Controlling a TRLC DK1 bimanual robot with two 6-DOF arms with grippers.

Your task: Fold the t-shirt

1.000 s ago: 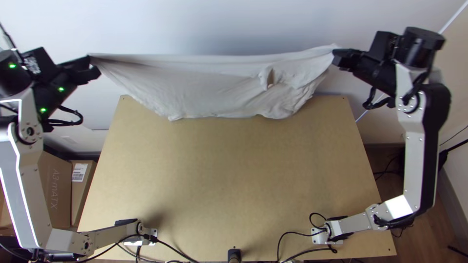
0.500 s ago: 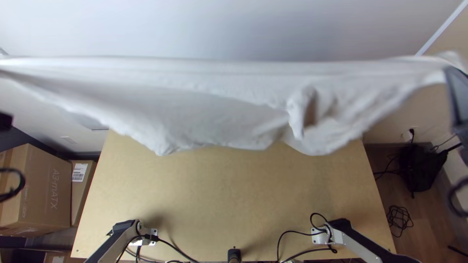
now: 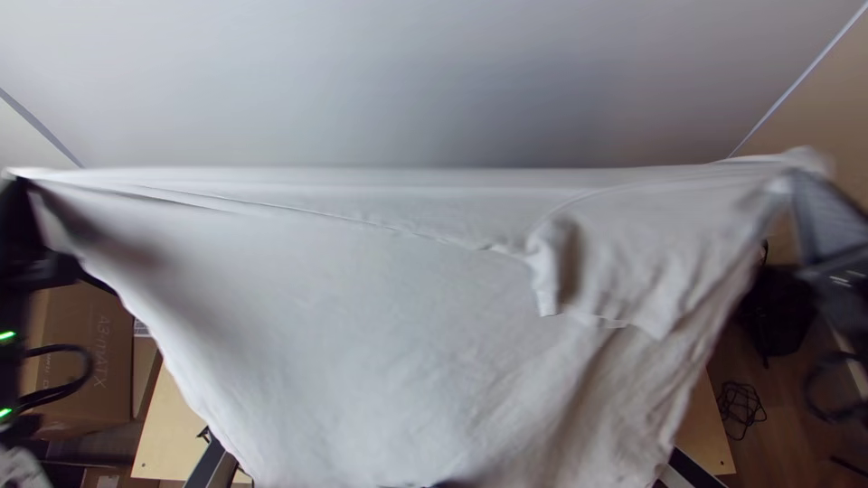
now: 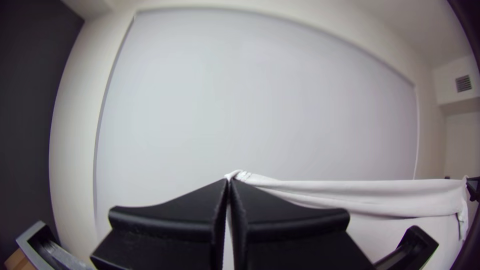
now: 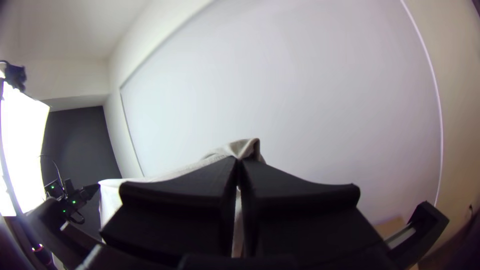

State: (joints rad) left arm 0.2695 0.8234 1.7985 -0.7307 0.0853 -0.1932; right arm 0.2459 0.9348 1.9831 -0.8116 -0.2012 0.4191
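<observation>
In the top view the white t-shirt (image 3: pixel 362 316) hangs stretched between both grippers, its upper edge taut and the rest draping down over the table. My left gripper (image 3: pixel 18 181) holds one upper corner at the far left, my right gripper (image 3: pixel 800 181) the other at the far right. A sleeve-like flap hangs at the cloth's right part. In the left wrist view, my left gripper (image 4: pixel 228 184) is shut on a corner of the t-shirt (image 4: pixel 390 192). My right gripper (image 5: pixel 239 162) is shut on bunched cloth of the t-shirt (image 5: pixel 220 152) in the right wrist view.
The wooden table (image 3: pixel 167 425) shows at its left and right parts beside the cloth. Cardboard boxes (image 3: pixel 77 361) stand on the floor to the left. A black bag (image 3: pixel 773 312) and coiled cables (image 3: pixel 741 411) lie on the floor to the right.
Both grippers moved up toward the camera and are now at the top view's edges. The t-shirt has come up closer to the camera and now hangs down over much of the table.
</observation>
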